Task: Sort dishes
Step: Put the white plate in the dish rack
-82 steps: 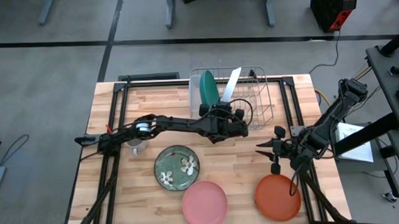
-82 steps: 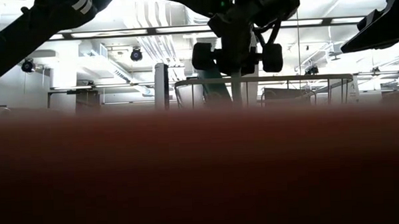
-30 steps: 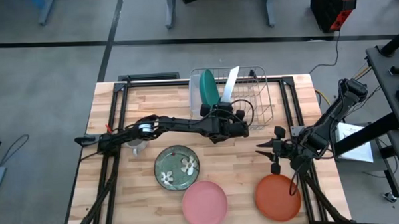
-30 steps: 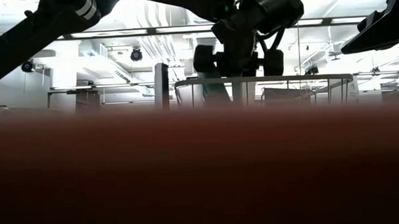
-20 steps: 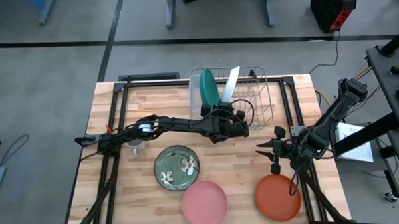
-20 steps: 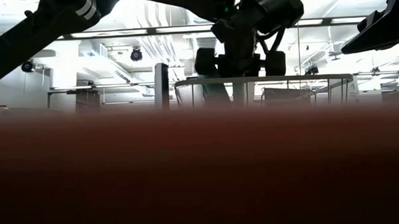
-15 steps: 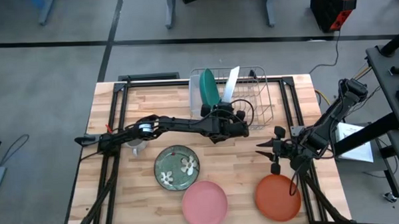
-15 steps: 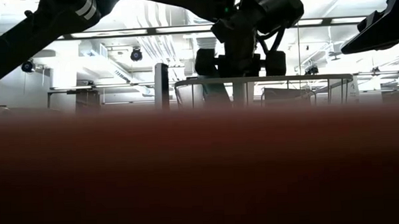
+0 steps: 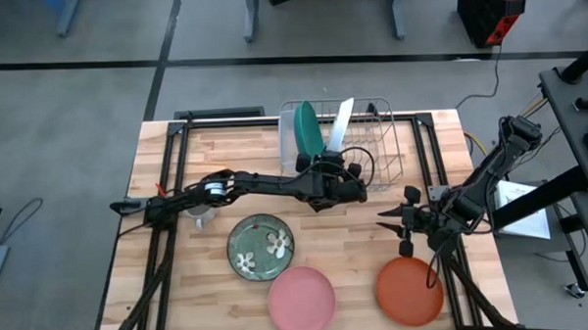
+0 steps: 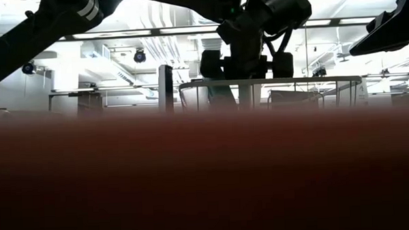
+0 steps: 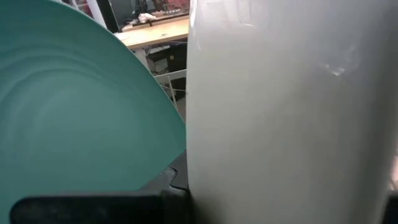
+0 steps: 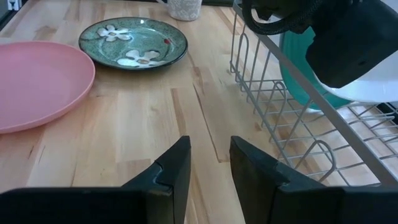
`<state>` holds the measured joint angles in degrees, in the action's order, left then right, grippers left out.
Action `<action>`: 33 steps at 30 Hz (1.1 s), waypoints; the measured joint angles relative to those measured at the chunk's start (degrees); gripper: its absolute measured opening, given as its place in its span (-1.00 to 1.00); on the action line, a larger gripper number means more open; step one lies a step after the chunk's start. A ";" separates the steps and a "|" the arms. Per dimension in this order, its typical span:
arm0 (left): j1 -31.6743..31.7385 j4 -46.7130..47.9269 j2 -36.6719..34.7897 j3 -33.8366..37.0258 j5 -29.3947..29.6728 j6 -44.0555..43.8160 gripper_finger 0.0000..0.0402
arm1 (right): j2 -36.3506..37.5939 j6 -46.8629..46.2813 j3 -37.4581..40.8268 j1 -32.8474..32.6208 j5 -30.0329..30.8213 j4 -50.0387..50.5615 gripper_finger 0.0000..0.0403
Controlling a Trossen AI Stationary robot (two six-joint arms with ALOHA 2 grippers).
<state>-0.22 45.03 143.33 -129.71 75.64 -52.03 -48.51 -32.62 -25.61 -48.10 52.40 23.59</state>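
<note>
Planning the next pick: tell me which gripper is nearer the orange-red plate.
Right. The right gripper hovers just beyond the orange-red plate; the left gripper is farther off at the wire dish rack.

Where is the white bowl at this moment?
In the high view, the white bowl stands on edge in the wire dish rack, beside the teal plate, at the left tool.
</note>
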 joint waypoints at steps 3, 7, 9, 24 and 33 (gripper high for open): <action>-0.29 0.14 -0.07 0.00 1.22 0.44 -0.61 | 0.00 0.01 0.00 0.00 0.00 0.07 -0.46; -0.43 0.77 -0.61 -0.48 2.13 1.78 -0.61 | -0.02 0.26 -0.57 -0.02 -0.04 0.13 -0.42; -0.43 0.94 -0.71 -1.20 2.48 2.23 -0.61 | -0.02 0.26 -1.06 -0.02 -0.04 0.14 -0.40; -0.43 6.56 -0.90 -5.25 2.88 1.99 -0.62 | -0.02 6.71 -10.56 0.20 0.08 0.13 -0.42; -1.26 8.13 -0.90 -4.86 1.83 1.29 -0.62 | -0.02 13.98 -17.24 1.75 0.13 0.15 -0.38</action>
<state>-1.48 53.16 142.43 -134.57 77.47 -50.74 -48.53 -18.64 -42.84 -46.35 52.53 23.75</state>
